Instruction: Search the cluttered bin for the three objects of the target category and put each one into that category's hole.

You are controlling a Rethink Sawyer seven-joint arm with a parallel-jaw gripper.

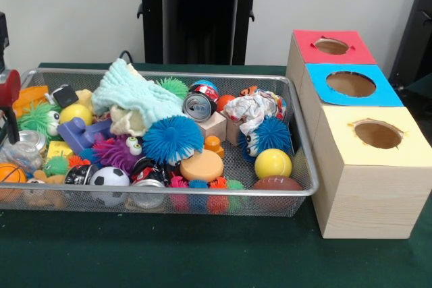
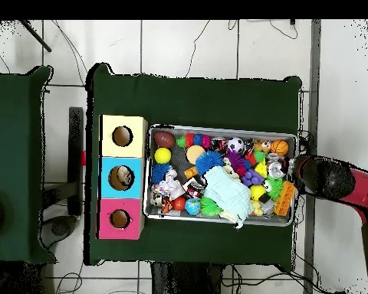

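The cluttered bin [image 1: 169, 73] is a wide wire-mesh tray full of toys; it also shows in the overhead view [image 2: 218, 127]. In it lie a yellow ball [image 1: 273, 163], a brown football [image 1: 277, 183], a soccer ball [image 1: 109, 177], a blue spiky ball [image 1: 172, 139], a drink can [image 1: 198, 106] and a teal cloth [image 1: 135, 96]. Beside it stand three wooden boxes with a red-top hole [image 1: 331, 46], a blue-top hole [image 1: 350, 83] and a yellow-top hole [image 1: 377, 134]. My gripper [image 1: 8, 126] hangs at the bin's left end, cut off by the picture edge. The arm [image 2: 333, 180] covers it from above.
Crumpled paper [image 1: 251, 107], a wooden block [image 1: 214, 126], an orange disc [image 1: 201, 165] and a purple fuzzy toy with eyes [image 1: 118, 152] crowd the bin. An object shows inside the blue box's hole [image 2: 122, 178]. Green cloth [image 1: 202, 254] covers the table.
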